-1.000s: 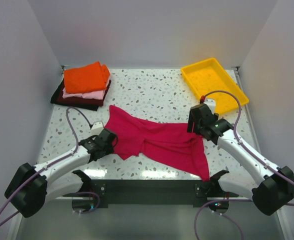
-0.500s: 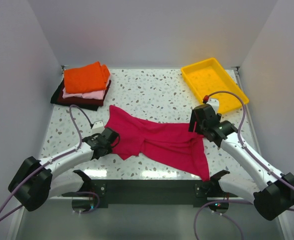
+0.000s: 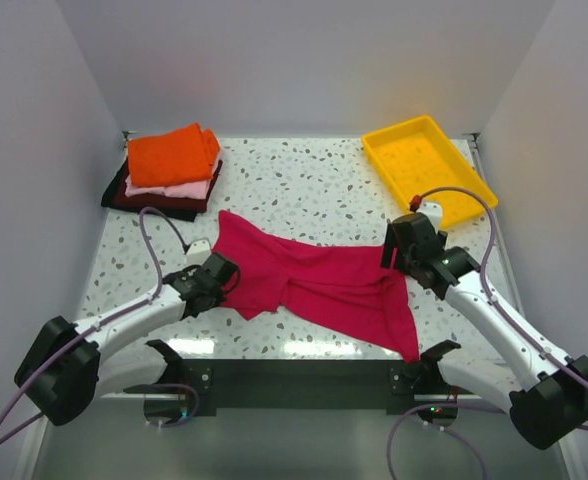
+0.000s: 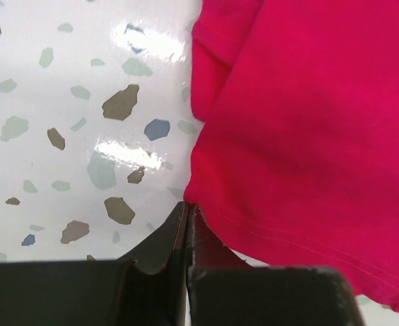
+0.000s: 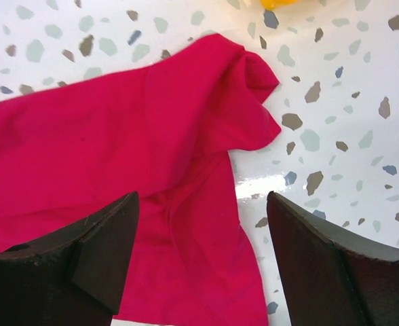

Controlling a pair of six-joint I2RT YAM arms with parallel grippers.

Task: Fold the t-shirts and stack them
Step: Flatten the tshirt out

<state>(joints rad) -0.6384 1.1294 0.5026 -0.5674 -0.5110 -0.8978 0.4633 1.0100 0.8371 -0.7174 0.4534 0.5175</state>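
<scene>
A crimson t-shirt (image 3: 314, 280) lies spread and rumpled across the near middle of the speckled table (image 3: 304, 180). My left gripper (image 3: 229, 283) is at its left hem corner; in the left wrist view the fingers (image 4: 187, 207) are pressed together on the corner of the cloth (image 4: 308, 122). My right gripper (image 3: 396, 262) hovers over the shirt's right end, its jaws wide apart (image 5: 203, 197) above the sleeve and side hem (image 5: 118, 136), holding nothing. At the back left is a stack of folded t-shirts: orange (image 3: 172, 155) on pale pink (image 3: 179, 189) on dark maroon (image 3: 154, 203).
A yellow plastic tray (image 3: 382, 165) sits at the back right corner, just beyond the right arm. White walls close in the table on both sides and at the back. A dark bar runs along the near edge between the arm bases.
The left gripper has closed at the shirt's left hem corner, having edged slightly toward it. The right arm has shifted a little to the right, its jaws staying wide.
</scene>
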